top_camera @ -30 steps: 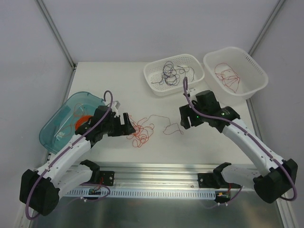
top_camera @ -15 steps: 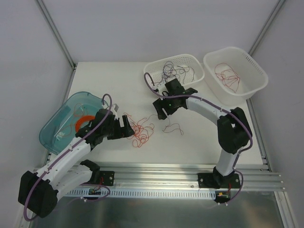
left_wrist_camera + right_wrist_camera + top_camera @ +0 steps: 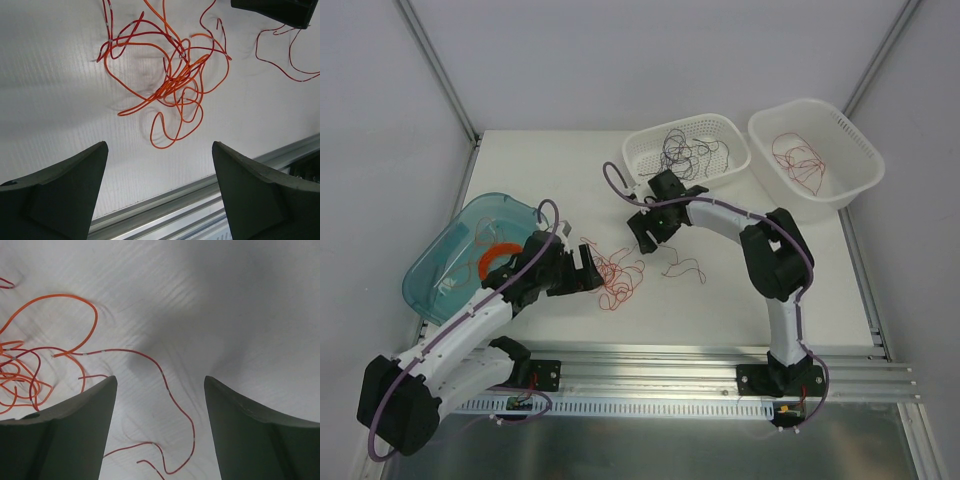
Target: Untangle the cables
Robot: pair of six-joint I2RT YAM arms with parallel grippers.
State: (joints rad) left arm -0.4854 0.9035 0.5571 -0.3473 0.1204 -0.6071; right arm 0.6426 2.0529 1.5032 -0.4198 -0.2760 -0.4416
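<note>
Red tangle [image 3: 175,80]: a loose bunch of very thin red and orange cables. They curl in many loops that cross over each other in the middle. It lies flat on the white surface [image 3: 740,300], near the middle.
Loose red strand [image 3: 685,268]: one thin, wavy cable on the surface, just to the right of the bunch.
Left tool [image 3: 582,262]: its two dark fingers stand wide apart and hold nothing. It hangs by the left side of the bunch, and its own camera sees the bunch lying just past the fingertips.
Right tool [image 3: 645,228]: its fingers also stand wide apart and hold nothing. It hangs just behind the bunch. In its own camera a thin red strand runs along the surface between the two fingers.
White basket [image 3: 665,190]: at the back, with dark cables [image 3: 682,152] curled up inside.
Second white basket [image 3: 860,150]: at the back right, with a few red cables [image 3: 800,160] inside.
Blue-green tub [image 3: 430,270]: on the left, with a flat orange ring [image 3: 492,257] in it.
</note>
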